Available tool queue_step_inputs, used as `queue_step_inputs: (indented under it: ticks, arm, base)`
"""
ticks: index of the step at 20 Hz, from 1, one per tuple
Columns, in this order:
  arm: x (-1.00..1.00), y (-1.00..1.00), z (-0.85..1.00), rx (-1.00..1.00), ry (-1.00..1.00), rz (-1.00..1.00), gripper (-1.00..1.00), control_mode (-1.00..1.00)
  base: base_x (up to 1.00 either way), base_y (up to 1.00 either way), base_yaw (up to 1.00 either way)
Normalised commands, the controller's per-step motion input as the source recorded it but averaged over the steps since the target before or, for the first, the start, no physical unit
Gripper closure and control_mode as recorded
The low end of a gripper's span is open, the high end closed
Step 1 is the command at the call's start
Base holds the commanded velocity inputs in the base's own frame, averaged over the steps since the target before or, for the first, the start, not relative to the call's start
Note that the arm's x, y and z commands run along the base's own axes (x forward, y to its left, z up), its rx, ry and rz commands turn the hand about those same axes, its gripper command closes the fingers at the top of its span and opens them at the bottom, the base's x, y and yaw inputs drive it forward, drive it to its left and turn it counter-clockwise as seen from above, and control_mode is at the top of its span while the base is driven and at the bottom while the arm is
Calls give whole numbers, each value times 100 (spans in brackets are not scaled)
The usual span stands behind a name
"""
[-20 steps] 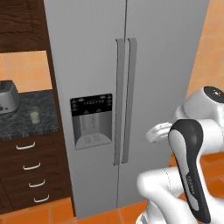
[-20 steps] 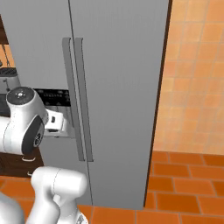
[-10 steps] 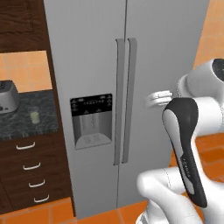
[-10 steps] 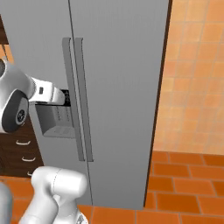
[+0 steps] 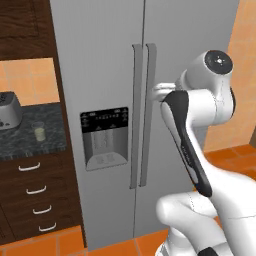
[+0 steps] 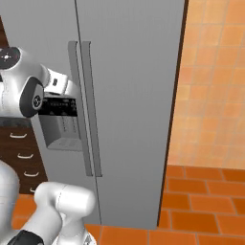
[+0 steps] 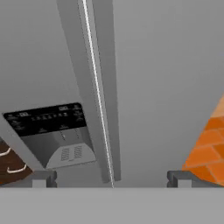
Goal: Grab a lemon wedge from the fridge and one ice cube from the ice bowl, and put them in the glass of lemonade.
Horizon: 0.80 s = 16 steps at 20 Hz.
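The grey two-door fridge (image 5: 105, 60) stands shut, its two long vertical handles (image 5: 142, 115) side by side at the middle. My gripper (image 5: 159, 91) is raised to the upper part of the handles, just to their right, and is open and empty. In the hand view the handles (image 7: 98, 87) run between my spread fingertips (image 7: 43, 177), still a little ahead of them. The glass of lemonade (image 5: 39, 132) stands on the dark counter (image 5: 30, 142) left of the fridge. The lemon wedge, ice cube and ice bowl are out of view.
A black dispenser panel (image 5: 104, 137) sits in the left door. A steel toaster (image 5: 8, 111) stands on the counter behind the glass, above dark wooden drawers (image 5: 35, 197). An orange tiled wall (image 6: 213, 81) and floor (image 6: 201, 201) lie right of the fridge.
My arm has lifted and swung the hand up and in toward the fridge handles. The gripper has stayed open. Fridge and glass have not moved.
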Motion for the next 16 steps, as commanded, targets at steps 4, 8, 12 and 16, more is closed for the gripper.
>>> queue_step_inputs:
  ticks: [4,8,12,16]
  arm:
    - [100,-7,-69,14,-2,3,-100,-100]
    - [98,-4,-53,0,0,2,-100,-100]
    - [75,0,-6,-1,0,3,-100,-100]
    - [25,-13,23,-9,0,10,-100,-100]
  base:
    - [0,0,0]
    - [0,0,0]
    - [0,0,0]
    - [0,0,0]
